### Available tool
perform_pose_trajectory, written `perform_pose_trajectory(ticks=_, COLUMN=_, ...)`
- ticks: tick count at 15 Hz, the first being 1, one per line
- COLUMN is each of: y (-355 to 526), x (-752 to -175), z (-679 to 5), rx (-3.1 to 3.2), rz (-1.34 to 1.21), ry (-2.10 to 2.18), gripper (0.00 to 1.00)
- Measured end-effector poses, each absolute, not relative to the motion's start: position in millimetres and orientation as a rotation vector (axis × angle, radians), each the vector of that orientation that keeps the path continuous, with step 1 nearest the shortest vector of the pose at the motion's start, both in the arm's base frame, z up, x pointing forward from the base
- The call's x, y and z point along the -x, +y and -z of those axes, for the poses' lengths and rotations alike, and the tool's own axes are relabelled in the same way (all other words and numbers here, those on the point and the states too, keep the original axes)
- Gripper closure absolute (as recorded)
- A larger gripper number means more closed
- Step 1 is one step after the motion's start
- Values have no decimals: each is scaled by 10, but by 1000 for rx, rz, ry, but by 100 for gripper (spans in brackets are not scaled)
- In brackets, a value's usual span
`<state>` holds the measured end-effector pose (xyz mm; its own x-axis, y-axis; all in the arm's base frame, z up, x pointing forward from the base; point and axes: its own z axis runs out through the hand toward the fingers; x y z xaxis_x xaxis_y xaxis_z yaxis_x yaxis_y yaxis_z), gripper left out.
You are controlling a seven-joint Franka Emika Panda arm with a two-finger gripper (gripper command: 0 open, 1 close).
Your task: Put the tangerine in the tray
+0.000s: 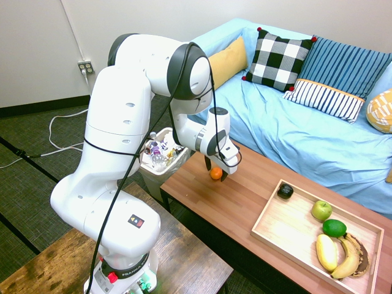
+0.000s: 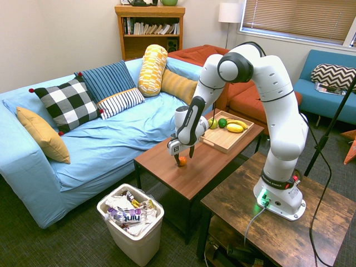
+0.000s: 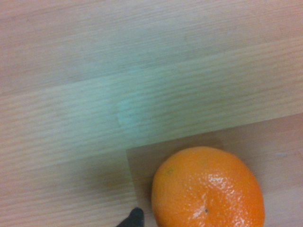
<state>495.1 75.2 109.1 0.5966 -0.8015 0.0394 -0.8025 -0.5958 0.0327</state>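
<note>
Your small round bright-orange tangerine [image 1: 215, 174] sits on the reddish-brown wooden coffee table [image 1: 239, 196], near the end closest to the white waste bin full of wrappers [image 1: 160, 156]. In the wrist view the tangerine [image 3: 207, 188] fills the lower part of the picture, resting on the wood grain.

The white arm's two-finger gripper [image 1: 217, 173] is down at the fruit, its dark fingers either side of it. The fingers have not yet closed on the tangerine; they merely bracket it.

The shallow rectangular light-wood tray [image 1: 288, 229] lies at the far end of the same table, well apart from the tangerine. It already carries a dark round fruit [image 1: 285, 191], a green apple [image 1: 321, 210], a green lime [image 1: 334, 228] and a plump yellow oval fruit and a yellow banana, with bare wood left at the near side.

So the task looks to be at its start: the reach seems done, and the grasp is still to come. You still have the lift, the carry along the table and the release ahead; aim for the tray's open near half.
</note>
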Motion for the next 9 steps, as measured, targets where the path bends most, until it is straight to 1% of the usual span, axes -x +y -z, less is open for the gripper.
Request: perform_pose_trajectory(ticks=9, y=766, x=-4892, z=-1064, rx=-2767, rz=-34, ry=-1397, gripper=100)
